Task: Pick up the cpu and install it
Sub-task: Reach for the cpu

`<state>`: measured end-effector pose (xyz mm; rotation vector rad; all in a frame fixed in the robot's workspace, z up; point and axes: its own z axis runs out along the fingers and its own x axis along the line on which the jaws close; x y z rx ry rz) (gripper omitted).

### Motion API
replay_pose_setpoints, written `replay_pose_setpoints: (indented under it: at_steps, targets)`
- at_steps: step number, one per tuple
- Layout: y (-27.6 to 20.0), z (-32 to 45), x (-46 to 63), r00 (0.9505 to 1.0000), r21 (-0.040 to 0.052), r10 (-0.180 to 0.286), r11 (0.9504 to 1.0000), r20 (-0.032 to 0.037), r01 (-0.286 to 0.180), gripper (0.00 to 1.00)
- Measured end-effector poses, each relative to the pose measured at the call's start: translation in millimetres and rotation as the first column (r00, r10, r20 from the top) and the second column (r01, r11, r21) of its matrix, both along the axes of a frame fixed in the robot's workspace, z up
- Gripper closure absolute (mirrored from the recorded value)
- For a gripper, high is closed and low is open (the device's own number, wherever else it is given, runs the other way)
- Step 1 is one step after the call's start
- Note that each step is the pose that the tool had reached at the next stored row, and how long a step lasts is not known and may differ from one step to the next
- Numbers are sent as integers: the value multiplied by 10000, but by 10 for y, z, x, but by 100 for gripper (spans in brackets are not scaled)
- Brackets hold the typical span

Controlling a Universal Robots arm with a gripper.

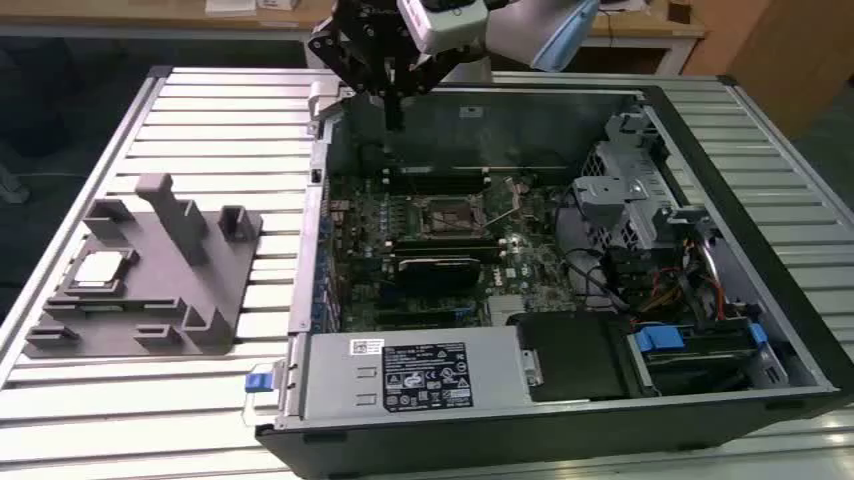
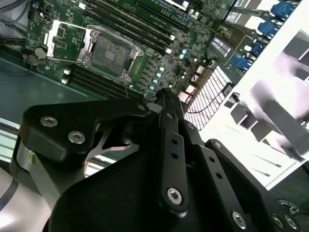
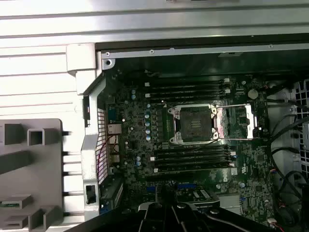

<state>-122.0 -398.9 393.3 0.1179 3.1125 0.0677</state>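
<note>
The cpu [image 1: 103, 270], a small silver-topped square, lies in a recess of the grey fixture [image 1: 147, 290] on the slatted table, at the exterior view's left. My gripper [image 1: 394, 124] hangs over the far rim of the open computer case [image 1: 315, 250], well away from the cpu. Its fingers [image 2: 163, 99] are pressed together with nothing between them. On the green motherboard sits the black socket [image 1: 451, 215] [image 2: 108, 53] [image 3: 193, 123], empty, with its metal plate [image 3: 240, 121] swung open beside it.
Inside the case are memory slots [image 3: 193, 89], a grey labelled power supply box [image 1: 414, 375], a drive cage [image 1: 627, 190] and loose cables [image 1: 667, 290]. The fixture's upright posts [image 1: 167, 215] stand just behind the cpu. Ribbed table surface [image 1: 200, 130] surrounds the case.
</note>
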Motion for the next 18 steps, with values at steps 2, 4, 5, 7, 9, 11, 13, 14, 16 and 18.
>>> replay_pose_setpoints:
  at_steps: [2,4,5,7,9,11,13,14,16,18]
  targets:
    - [0,0,0,10000,0,0,10000,0,0,89]
    - [0,0,0,10000,0,0,10000,0,0,89]
    - [0,0,-1,10000,0,0,10000,0,0,89]
    - [0,0,-4,10000,-1,-1,10000,0,1,89]
    - [0,0,-8,10000,0,-1,10000,0,1,89]
    - [0,0,-15,10000,0,-1,10000,0,1,89]
    - [0,0,-20,10000,0,0,10000,0,0,89]
    - [0,0,-27,10000,0,0,10000,0,0,89]
    - [0,0,-36,10000,0,0,10000,0,0,89]
    - [0,0,-43,10000,0,0,10000,0,0,89]
